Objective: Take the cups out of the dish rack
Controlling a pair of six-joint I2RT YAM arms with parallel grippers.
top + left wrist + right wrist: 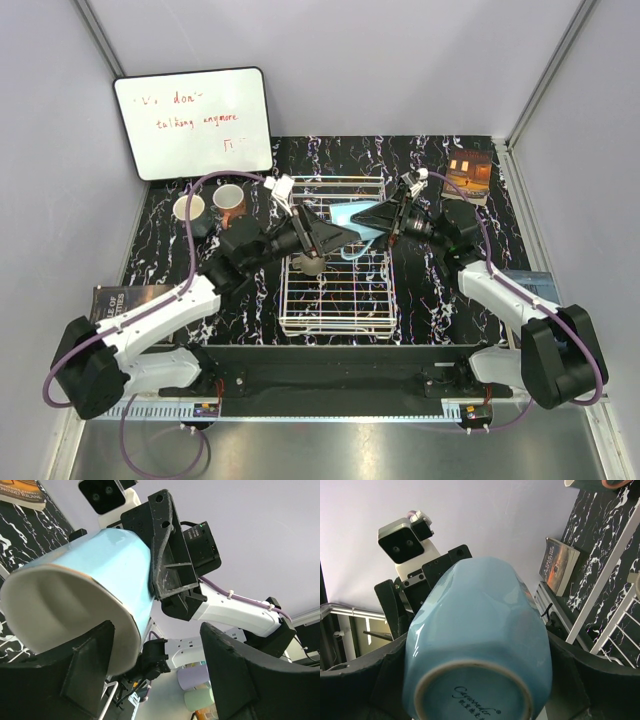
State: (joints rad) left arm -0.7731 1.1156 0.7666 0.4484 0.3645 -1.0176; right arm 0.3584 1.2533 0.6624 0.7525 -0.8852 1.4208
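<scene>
The step looks like a handover above the rack. The right gripper is clamped on the blue mug, one finger on each side of its body. It holds the mug tipped on its side above the far half of the rack, with the base towards its own wrist and the mouth towards the left gripper. The left gripper is open and holds nothing. In its wrist view one finger overlaps the mug's rim and the other stands well apart from it. To do this well, the left fingers should close near the mouth, clear of the right fingers further back, so the two grippers do not clash. The right gripper should let go only once the left grip is firm, because the glaze is likely slippery. The mug would probably go with the grey mug and the orange mug, which stand on the table left of the rack's far corner. What looks like a brown mug sits in the rack under the left gripper, so nothing should drop there. The blue mug is glossy light blue with faceted sides, a pale inside, and a bare foot ring around a script mark on its base. Its handle does not show in either wrist view.
</scene>
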